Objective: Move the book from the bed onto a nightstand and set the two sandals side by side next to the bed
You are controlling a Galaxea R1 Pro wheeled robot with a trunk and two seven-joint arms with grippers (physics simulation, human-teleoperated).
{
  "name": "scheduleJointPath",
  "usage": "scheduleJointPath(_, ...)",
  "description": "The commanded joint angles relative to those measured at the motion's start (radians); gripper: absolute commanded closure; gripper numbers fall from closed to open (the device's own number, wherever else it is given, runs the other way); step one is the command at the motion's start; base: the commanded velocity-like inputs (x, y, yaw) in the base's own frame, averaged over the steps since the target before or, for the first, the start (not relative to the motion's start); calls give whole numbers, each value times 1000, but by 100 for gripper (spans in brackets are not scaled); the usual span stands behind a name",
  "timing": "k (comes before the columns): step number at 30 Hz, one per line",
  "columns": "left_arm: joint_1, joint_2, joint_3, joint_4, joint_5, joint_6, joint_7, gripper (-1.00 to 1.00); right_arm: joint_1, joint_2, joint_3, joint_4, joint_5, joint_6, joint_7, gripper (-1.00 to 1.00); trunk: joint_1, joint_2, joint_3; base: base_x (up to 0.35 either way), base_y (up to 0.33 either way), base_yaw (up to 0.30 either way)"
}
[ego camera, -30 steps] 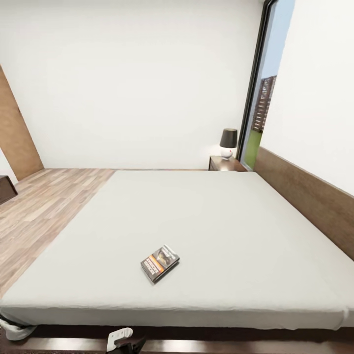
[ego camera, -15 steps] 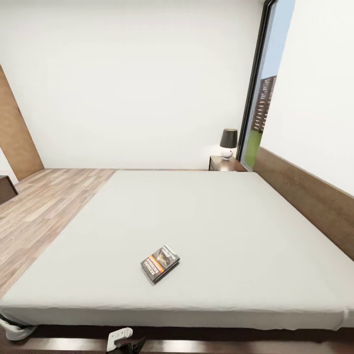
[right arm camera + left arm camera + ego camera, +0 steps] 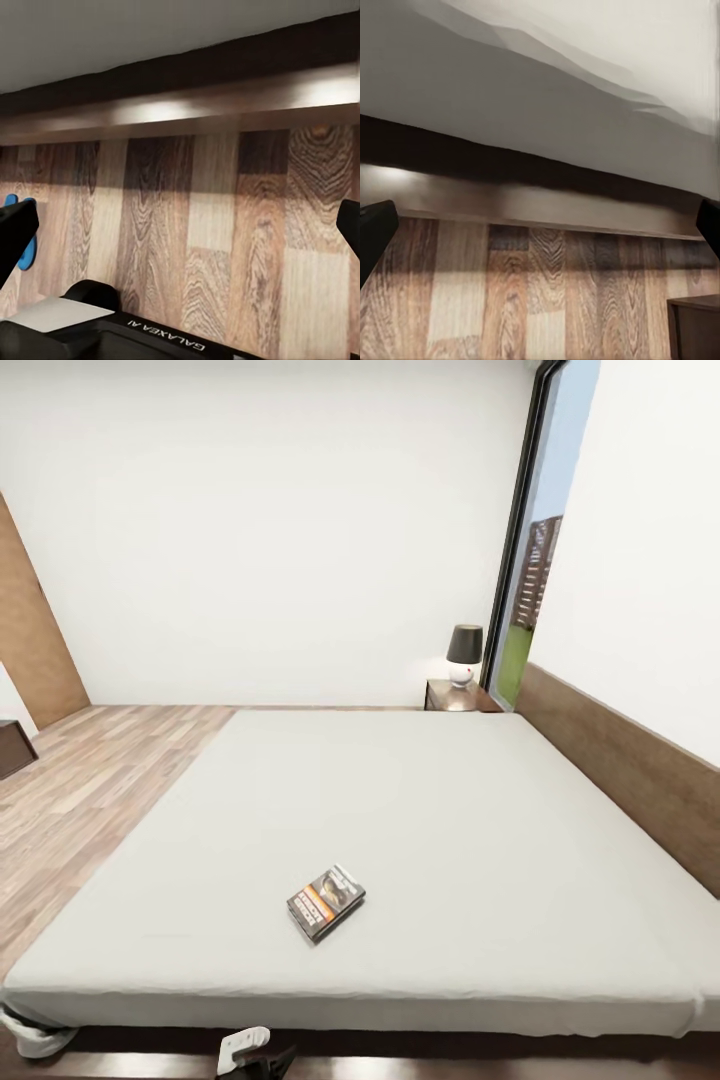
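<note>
I stand at the side of the bed (image 3: 420, 810) with both arms hanging low. The book (image 3: 326, 901) lies flat on the mattress, near the side edge closest to me and a little to my left of the middle, tilted against the edge. My left pincer (image 3: 540, 225) is spread wide, its two dark tips at the outer edges of the left wrist view, pointed at the bed's dark frame rail (image 3: 532, 202) and the plank floor (image 3: 510, 300) beneath it. My right pincer (image 3: 180, 225) is likewise released and grasps nothing, aimed at the same kind of rail and floor.

The main risk, I judge, is the lift: both arms sit below the mattress line, so raising one carelessly could catch the frame or the mattress edge. The book is thin and lies flat on a soft surface, so I could press it in or push it away instead of getting a tip under it. The nightstand (image 3: 452, 696) stands at the far corner by the window (image 3: 535, 550), well apart from the book, so a long carry could loosen a weak grip.

Count: one book, one bed, one nightstand with one lamp (image 3: 463, 653) on it. A bit of blue (image 3: 16, 232) peeks out beside my right pincer's tip, perhaps a sandal; I cannot tell how many.
</note>
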Motion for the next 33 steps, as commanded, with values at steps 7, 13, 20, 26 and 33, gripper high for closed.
scheduleJointPath(7,-1,0,8,2,-3,-1,-5,-100,-1,-1,5,1,-5,-5,1,-100,-27,49,21,0,0,0)
scheduleJointPath(13,-1,0,7,2,-3,-1,-6,-100,-1,-1,4,1,-10,-5,1,-100,-50,91,40,0,0,0)
scheduleJointPath(20,-1,0,8,2,-3,-1,-6,-100,-1,-1,4,1,-10,-5,1,-100,-77,140,62,0,0,0)
scheduleJointPath(26,-1,0,7,2,-3,-1,-7,-100,-1,-2,3,1,-10,-5,1,-100,-100,182,81,0,0,0)
scheduleJointPath(33,-1,-2,6,2,-4,-1,-10,-100,-1,-2,3,1,-10,-5,0,-100,-127,231,103,0,0,0)
